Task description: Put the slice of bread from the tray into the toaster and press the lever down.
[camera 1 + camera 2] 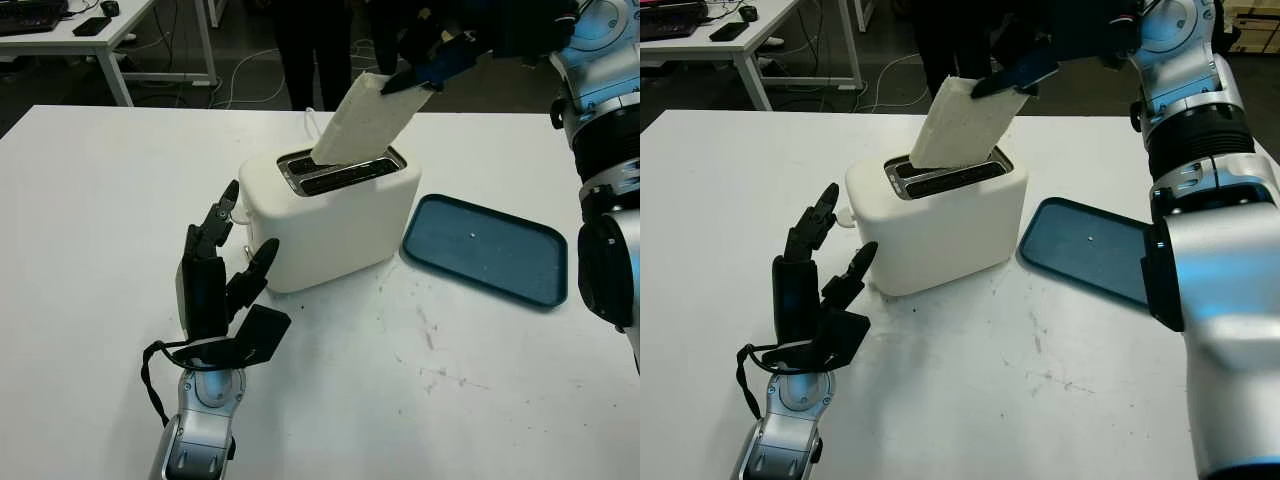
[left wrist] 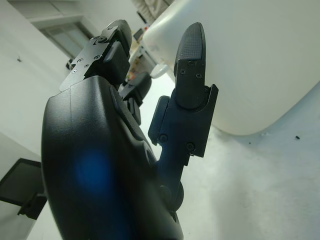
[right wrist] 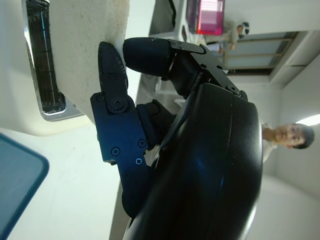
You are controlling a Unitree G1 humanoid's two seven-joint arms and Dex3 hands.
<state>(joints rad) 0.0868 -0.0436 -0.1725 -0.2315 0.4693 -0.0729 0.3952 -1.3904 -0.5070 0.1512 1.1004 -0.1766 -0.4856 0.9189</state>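
— Where is the pale, rectangular slice of bread [image 1: 366, 120]?

— Tilted, its lower end just above the slots of the white, rounded two-slot toaster [image 1: 330, 215], its upper end leaning up and to the right. The right hand [image 1: 432, 62] pinches that upper end between its black fingers [image 3: 111, 75], closed on the slice above the toaster.

— And the toaster itself?

— It stands on the white table [image 1: 100, 220], near the middle. I cannot make out its lever from these angles.

— The other hand?

— The left hand [image 1: 215, 275] is just beside the toaster's left front corner, fingers pointing up and holding nothing, open. In the left wrist view one fingertip [image 2: 191, 45] is very close to the toaster's white wall; I cannot tell whether it touches.

— What else is on the table?

— A dark blue, rounded rectangular plastic tray [image 1: 486, 250] lies flat just right of the toaster, close to it. Behind the table a person in dark trousers [image 1: 310, 50] stands, and a second white desk [image 1: 110, 30] with a black keyboard sits at the far left.
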